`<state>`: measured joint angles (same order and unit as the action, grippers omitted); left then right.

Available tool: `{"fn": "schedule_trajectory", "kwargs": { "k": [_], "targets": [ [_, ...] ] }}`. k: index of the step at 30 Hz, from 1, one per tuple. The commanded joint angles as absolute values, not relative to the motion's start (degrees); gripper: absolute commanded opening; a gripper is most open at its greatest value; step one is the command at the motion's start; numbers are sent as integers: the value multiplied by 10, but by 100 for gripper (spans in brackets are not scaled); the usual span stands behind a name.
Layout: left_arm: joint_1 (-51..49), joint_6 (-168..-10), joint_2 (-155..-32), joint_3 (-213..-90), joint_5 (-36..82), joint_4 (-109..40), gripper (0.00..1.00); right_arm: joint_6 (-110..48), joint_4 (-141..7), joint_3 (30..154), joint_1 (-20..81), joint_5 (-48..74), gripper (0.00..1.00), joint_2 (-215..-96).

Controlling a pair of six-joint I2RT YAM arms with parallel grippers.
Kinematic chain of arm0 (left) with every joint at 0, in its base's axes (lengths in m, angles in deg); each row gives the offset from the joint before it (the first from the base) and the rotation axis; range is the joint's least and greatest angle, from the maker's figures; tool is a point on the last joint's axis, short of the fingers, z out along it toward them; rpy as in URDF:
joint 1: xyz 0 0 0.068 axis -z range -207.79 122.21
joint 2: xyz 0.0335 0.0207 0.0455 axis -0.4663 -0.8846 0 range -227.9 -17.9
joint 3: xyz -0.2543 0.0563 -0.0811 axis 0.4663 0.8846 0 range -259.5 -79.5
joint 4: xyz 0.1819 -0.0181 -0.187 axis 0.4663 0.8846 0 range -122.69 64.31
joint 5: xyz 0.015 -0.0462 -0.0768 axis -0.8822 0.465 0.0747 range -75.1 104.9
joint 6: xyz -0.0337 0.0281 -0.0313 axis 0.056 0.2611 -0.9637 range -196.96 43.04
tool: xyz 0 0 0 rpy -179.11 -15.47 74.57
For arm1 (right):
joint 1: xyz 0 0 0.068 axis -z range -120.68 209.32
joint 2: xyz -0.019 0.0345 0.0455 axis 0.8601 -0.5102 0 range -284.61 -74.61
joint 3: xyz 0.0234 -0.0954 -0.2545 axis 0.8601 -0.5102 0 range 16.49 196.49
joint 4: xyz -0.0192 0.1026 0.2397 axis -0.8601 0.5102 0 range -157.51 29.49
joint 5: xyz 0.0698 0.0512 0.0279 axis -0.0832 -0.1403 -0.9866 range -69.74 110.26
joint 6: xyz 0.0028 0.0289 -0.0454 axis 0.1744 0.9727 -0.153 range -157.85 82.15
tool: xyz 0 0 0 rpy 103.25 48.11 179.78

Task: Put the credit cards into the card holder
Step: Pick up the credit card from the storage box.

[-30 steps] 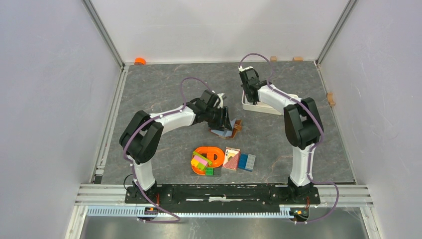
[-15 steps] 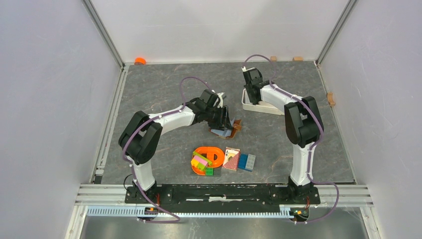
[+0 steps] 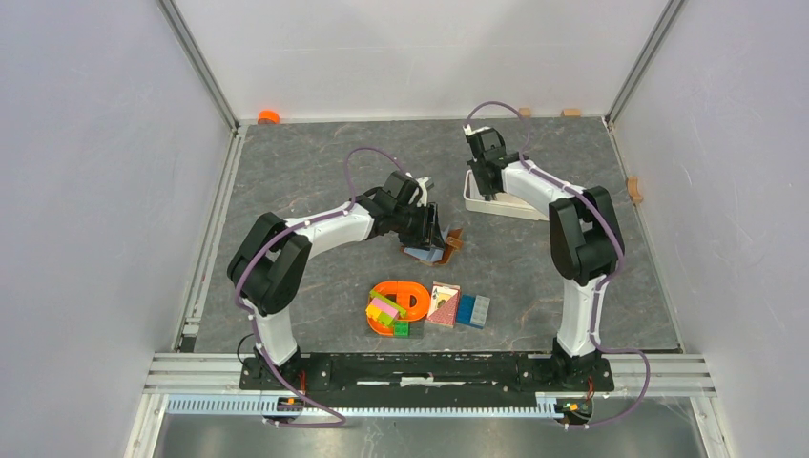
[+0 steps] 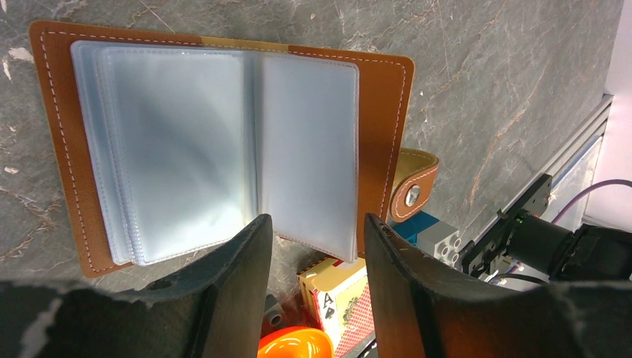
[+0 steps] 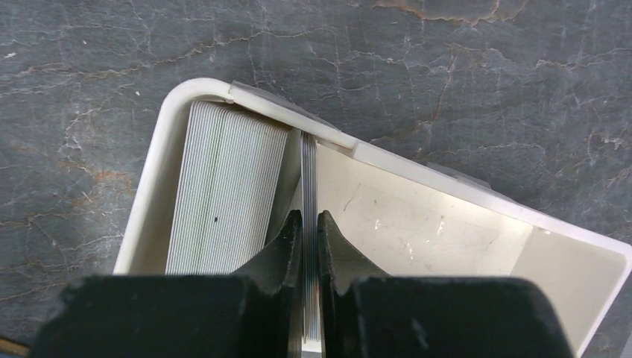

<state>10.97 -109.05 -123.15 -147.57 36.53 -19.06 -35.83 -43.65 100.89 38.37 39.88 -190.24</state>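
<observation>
cards (image 5: 309,171) edge-on in right pincer (image 5: 310,220)

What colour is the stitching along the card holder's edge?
White; the card holder shows best in left wrist view.

Credit cards (image 5: 223,194) in tray (image 5: 417,224)

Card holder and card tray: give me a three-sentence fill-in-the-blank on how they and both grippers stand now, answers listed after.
1. The card holder lies ____ on the table, clear sleeves facing up.
2. The right gripper is ____ on a few credit cards standing in the white tray.
3. The left gripper, jaws apart above the holder, holds ____.
Missing words: open; shut; nothing.
</observation>
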Motion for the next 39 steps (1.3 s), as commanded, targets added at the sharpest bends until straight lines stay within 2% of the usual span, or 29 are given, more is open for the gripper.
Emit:
{"fn": "schedule_trajectory", "kwargs": {
  "k": [1,5,10,17,20,27,31,39],
  "targets": [
    [112,-1090,-1205,-1495,380,-194,55,-366,-434,1040,384,391,6,-1868],
    [112,-1089,-1204,-1495,380,-193,55,-364,-429,1046,384,387,7,-1868],
    [112,-1089,-1204,-1495,380,-192,55,-369,-422,1057,385,385,16,-1875],
    [112,-1088,-1205,-1495,379,-192,55,-368,-424,1050,385,387,18,-1881],
    [112,-1088,-1205,-1495,380,-192,55,-370,-425,1050,385,389,24,-1882],
    [112,-1088,-1205,-1495,380,-192,55,-370,-427,1045,386,390,8,-1882],
    [112,-1088,-1206,-1495,380,-192,56,-370,-427,1045,385,390,3,-1872],
    [112,-1089,-1204,-1495,379,-192,55,-371,-428,1043,386,391,0,-1857]
  ]
}}
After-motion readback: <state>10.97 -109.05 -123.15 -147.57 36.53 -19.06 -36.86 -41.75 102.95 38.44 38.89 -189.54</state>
